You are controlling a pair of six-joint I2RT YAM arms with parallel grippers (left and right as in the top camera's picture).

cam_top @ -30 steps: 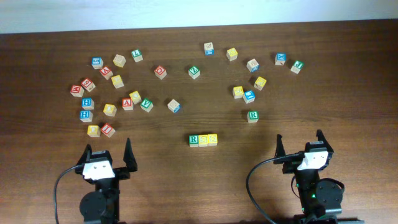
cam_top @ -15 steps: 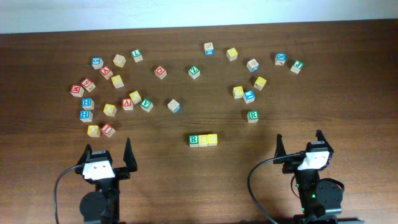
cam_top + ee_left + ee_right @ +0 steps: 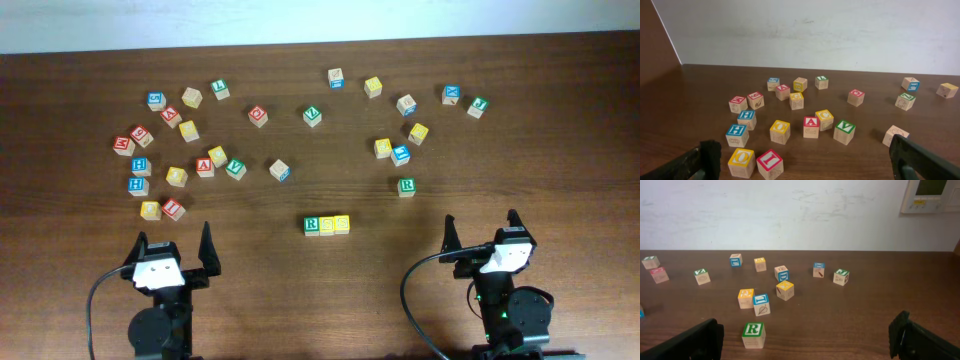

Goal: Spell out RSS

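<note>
The left gripper (image 3: pixel 174 246) sits at about 7 o'clock in the overhead view, its jaws spread wide, pointing toward 12 o'clock and holding nothing. The right gripper (image 3: pixel 481 228) sits at about 5 o'clock, likewise spread and empty (each wrist view shows only dark fingertips (image 3: pixel 709 156) at its lower corners). Both arms are folded back low over their bases.

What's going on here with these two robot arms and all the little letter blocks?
Nothing is being handled. The left hand and right hand are open and empty at the near edge of the table. In the middle, three cubes stand in a row: a green R cube, the first yellow S cube and the second yellow S cube, so RSS looks spelled out. Other letter cubes lie scattered farther back.
</note>
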